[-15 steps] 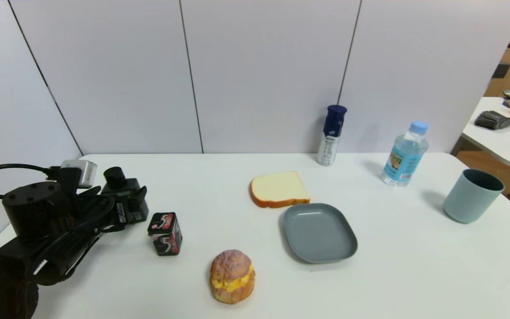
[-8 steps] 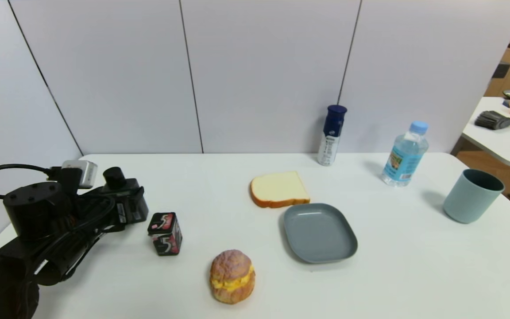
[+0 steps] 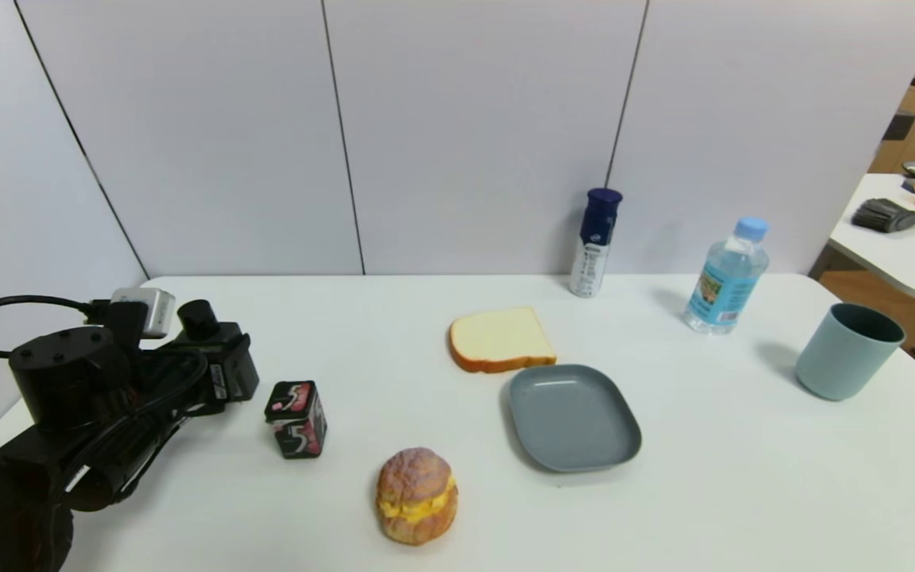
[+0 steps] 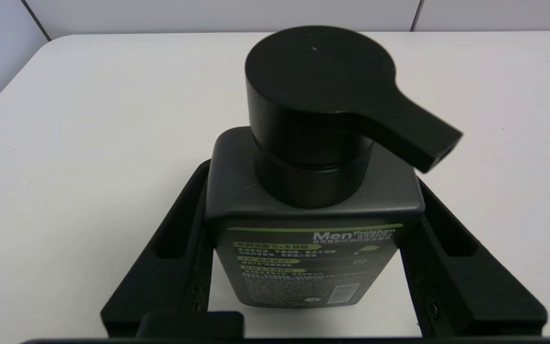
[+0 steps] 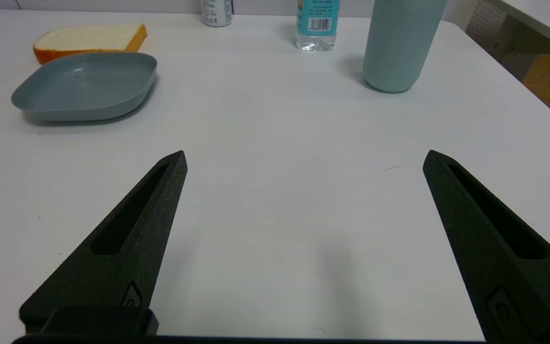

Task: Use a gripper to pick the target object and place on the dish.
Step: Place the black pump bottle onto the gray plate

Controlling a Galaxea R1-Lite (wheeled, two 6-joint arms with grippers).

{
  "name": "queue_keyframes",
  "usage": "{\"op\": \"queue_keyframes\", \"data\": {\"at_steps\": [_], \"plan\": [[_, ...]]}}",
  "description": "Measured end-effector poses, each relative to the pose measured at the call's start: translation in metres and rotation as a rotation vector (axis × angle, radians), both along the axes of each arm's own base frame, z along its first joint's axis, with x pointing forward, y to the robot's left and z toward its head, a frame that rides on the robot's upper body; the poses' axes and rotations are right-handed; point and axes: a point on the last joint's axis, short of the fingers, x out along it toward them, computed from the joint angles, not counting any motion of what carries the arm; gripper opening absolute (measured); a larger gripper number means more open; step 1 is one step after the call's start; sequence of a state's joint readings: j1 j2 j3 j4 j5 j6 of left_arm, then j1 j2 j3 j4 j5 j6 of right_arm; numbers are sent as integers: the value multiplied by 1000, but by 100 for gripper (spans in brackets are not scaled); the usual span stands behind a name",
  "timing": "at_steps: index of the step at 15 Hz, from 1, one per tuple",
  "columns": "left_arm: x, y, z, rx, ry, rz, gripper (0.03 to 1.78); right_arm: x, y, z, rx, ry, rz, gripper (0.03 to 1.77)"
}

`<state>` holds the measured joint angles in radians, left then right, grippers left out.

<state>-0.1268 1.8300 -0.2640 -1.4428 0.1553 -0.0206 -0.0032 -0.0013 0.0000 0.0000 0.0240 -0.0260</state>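
One gum box sits just beside the claw-held bottle.

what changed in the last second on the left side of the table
The left gripper, shut on the small dark grey squarish bottle with the round black pump cap, has drawn it slightly toward the robot's left, away from the black-and-pink gum box. The grey-blue plastic dish stayed put.
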Motion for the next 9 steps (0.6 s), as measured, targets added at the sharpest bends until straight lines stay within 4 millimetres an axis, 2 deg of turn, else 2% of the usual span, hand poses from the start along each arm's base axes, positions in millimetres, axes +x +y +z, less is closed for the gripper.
{"op": "queue_keyframes", "data": {"at_steps": [2,5,9], "plan": [[2,0,2,2,-10,-1,110,0,0,0,0,0,0,171],[7,-3,16,15,-67,-14,109,0,0,0,0,0,0,171],[20,-19,39,11,-112,-68,109,0,0,0,0,0,0,171]]}}
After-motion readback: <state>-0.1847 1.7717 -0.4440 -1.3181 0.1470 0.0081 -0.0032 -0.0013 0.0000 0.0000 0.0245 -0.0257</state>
